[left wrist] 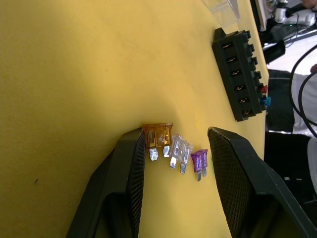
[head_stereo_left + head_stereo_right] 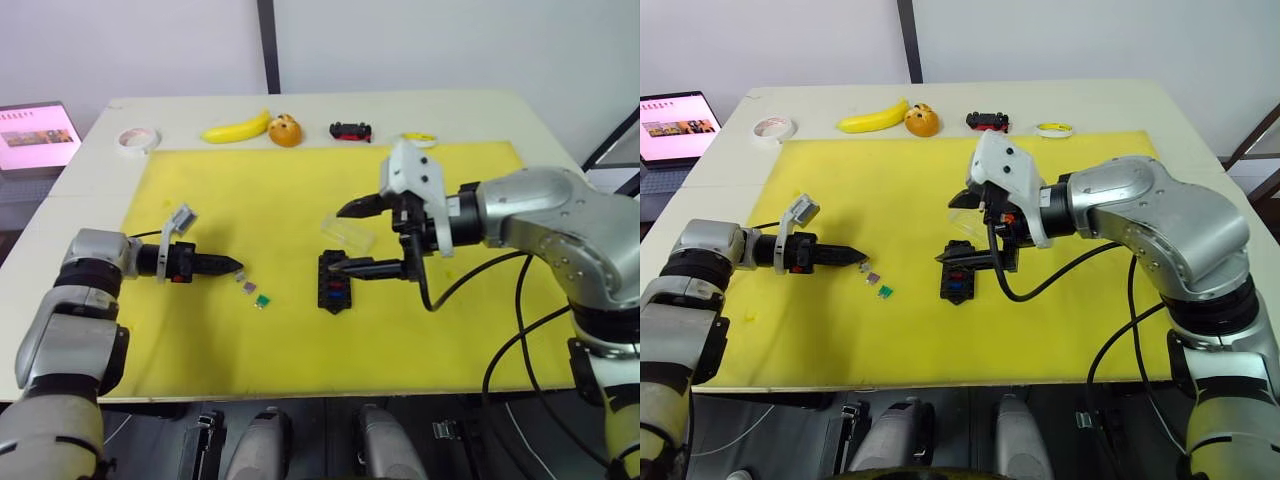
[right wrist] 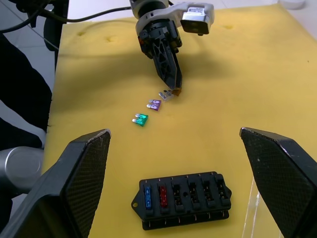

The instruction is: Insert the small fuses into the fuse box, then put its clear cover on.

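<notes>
The black fuse box (image 2: 334, 282) lies mid-mat with a blue and a red fuse (image 3: 154, 196) seated at one end. Loose small fuses lie in a row to its left: amber (image 1: 158, 136), clear grey (image 1: 179, 148), purple (image 1: 199, 159) and green (image 3: 141, 119). My left gripper (image 1: 177, 133) is open low over the mat, its fingers either side of the amber, grey and purple fuses, one finger (image 1: 130, 153) touching the amber one. My right gripper (image 2: 350, 238) hangs open wide well above the fuse box. The clear cover (image 2: 348, 234) lies just behind the box.
The yellow mat (image 2: 300, 340) covers most of the white table. Along the far edge sit a tape roll (image 2: 138, 139), a banana (image 2: 237, 129), an orange-brown toy with a face, a black-and-red toy car (image 2: 351, 130) and a yellow ring (image 2: 420, 137). A laptop (image 2: 35, 135) stands at far left.
</notes>
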You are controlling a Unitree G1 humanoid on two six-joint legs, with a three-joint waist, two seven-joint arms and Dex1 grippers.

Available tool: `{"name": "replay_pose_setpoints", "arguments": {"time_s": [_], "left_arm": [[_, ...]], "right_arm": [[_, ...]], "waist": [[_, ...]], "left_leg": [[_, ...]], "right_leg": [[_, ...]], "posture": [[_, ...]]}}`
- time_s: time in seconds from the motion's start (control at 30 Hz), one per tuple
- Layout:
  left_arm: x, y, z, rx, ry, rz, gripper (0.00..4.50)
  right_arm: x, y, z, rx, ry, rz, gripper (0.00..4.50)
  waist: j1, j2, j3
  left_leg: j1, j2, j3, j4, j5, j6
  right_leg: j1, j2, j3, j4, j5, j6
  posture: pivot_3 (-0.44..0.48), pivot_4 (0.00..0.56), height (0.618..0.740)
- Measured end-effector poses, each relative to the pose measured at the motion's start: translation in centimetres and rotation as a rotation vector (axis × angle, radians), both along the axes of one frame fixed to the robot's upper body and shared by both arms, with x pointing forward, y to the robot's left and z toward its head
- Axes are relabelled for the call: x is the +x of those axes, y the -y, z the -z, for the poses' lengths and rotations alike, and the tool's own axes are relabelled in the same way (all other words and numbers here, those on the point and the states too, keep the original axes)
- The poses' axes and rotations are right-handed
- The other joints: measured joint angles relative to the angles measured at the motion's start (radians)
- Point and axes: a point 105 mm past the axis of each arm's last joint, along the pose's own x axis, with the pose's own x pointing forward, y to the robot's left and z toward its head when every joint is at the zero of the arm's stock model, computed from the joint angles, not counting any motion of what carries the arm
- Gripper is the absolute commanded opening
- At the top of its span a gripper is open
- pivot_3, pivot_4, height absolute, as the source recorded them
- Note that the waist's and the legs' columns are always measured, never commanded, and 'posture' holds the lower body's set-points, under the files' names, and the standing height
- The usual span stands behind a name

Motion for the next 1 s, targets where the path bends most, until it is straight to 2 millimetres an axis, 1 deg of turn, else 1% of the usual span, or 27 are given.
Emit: {"name": "replay_pose_setpoints", "arguments": {"time_s": [0.17, 0.2, 0.23, 0.53, 0.6, 0.63, 0.67, 0.7, 1.0], "left_arm": [[0.0, -0.3, 0.1, -0.005, 0.005, -0.015, 2.12], [0.0, -0.4, 0.2, -0.003, 0.005, -0.018, 1.69], [0.0, -0.4, 0.2, -0.002, 0.005, -0.019, 1.59], [-0.1, -0.9, 0.4, -0.010, 0.001, -0.039, 1.59], [-0.1, -0.9, 0.4, -0.012, 0.000, -0.042, 1.03], [-0.2, -1.0, 0.5, -0.006, -0.002, -0.045, 0.68], [-0.2, -1.2, 0.5, 0.000, -0.005, -0.048, 0.22], [-0.2, -1.3, 0.5, 0.000, -0.005, -0.050, 0.10], [-0.4, -1.4, 0.7, -0.004, -0.001, -0.053, 0.10]], "right_arm": [[0.0, -0.1, 0.1, -0.004, -0.001, -0.002, 4.50], [0.0, -0.1, 0.1, -0.005, -0.002, -0.003, 4.50], [0.0, -0.1, 0.1, -0.005, -0.002, -0.003, 4.50], [0.0, -0.1, 0.1, -0.005, -0.001, -0.007, 4.50], [0.0, -0.1, 0.1, -0.004, 0.001, -0.009, 4.50], [0.0, -0.1, 0.1, -0.003, 0.003, -0.010, 4.50], [0.0, -0.1, 0.1, -0.003, 0.004, -0.011, 4.50], [0.0, -0.1, 0.1, -0.002, 0.006, -0.010, 4.50], [0.1, -0.1, 0.1, 0.000, 0.005, -0.011, 4.50]], "waist": [[-0.001, 0.000, 0.000], [-0.001, 0.000, 0.000], [-0.001, 0.000, 0.000], [-0.003, 0.000, 0.000], [-0.004, 0.000, 0.000], [-0.004, 0.000, 0.000], [-0.005, 0.000, 0.000], [-0.004, 0.000, 0.000], [-0.005, 0.000, 0.000]], "left_leg": [[0.000, 0.000, 0.000, 0.000, 0.000, 0.000], [0.000, 0.000, 0.000, 0.000, 0.000, 0.000], [0.000, 0.001, 0.000, 0.000, 0.000, 0.000], [0.000, 0.001, 0.000, 0.000, 0.000, 0.000], [0.000, 0.001, 0.000, 0.000, 0.000, 0.000], [0.000, 0.001, 0.000, 0.000, 0.000, 0.000], [0.000, 0.001, 0.000, 0.000, 0.000, 0.000], [0.000, 0.001, 0.000, 0.000, 0.000, 0.000], [0.000, 0.001, 0.000, 0.000, 0.000, 0.000]], "right_leg": [[0.000, 0.001, 0.000, 0.000, 0.000, 0.000], [0.000, 0.001, 0.000, 0.000, 0.000, 0.000], [0.000, 0.001, 0.000, 0.000, 0.000, 0.000], [-0.001, 0.001, 0.000, 0.000, 0.000, 0.000], [-0.001, 0.001, 0.000, 0.001, 0.000, 0.000], [-0.001, 0.002, 0.000, 0.001, 0.000, 0.000], [-0.001, 0.002, 0.000, 0.001, 0.000, 0.000], [-0.001, 0.002, 0.000, 0.001, 0.000, 0.000], [-0.001, 0.002, 0.000, 0.001, 0.000, 0.000]], "posture": [[0.000, 0.150, 0.740], [0.000, 0.150, 0.740], [0.000, 0.150, 0.740], [0.000, 0.150, 0.740], [0.000, 0.150, 0.740], [0.000, 0.150, 0.740], [0.000, 0.150, 0.740], [0.000, 0.150, 0.740], [0.000, 0.150, 0.740]]}}
